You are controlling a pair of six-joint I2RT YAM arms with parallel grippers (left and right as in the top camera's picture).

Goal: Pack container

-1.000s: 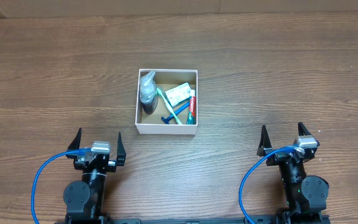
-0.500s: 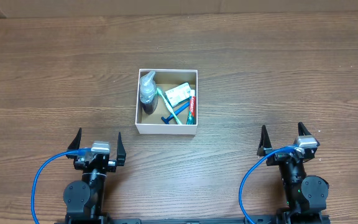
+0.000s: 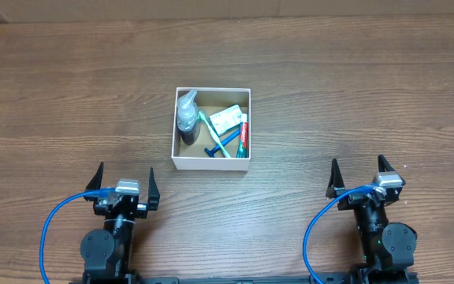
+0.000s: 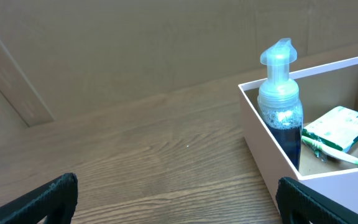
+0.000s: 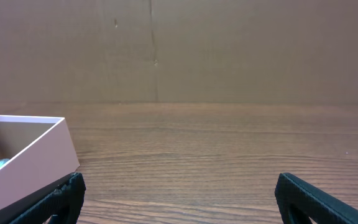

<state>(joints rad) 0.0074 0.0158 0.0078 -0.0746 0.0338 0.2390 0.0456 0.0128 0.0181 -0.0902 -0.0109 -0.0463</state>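
Judging from the layout, packing looks finished, so parking both arms clear is the careful course. Left pincer (image 3: 124,175) gapes wide and empty over the wood-grain counter (image 3: 69,79). The container (image 3: 211,164), matte white card with a brown inside, sits mid-counter holding a clear plastic pump bottle (image 3: 186,114), slim toothbrush (image 3: 215,130), glossy soap packet (image 3: 226,118) and toothpaste tube (image 3: 243,136). Right pincer (image 3: 357,167) is likewise wide and empty

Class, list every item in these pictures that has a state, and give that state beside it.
container, open-top, packed with items
pump bottle, upright in the container
toothbrush, lying flat inside
soap packet, lying flat inside
toothpaste tube, lying flat inside
razor, lying inside
left gripper, open, empty
right gripper, open, empty
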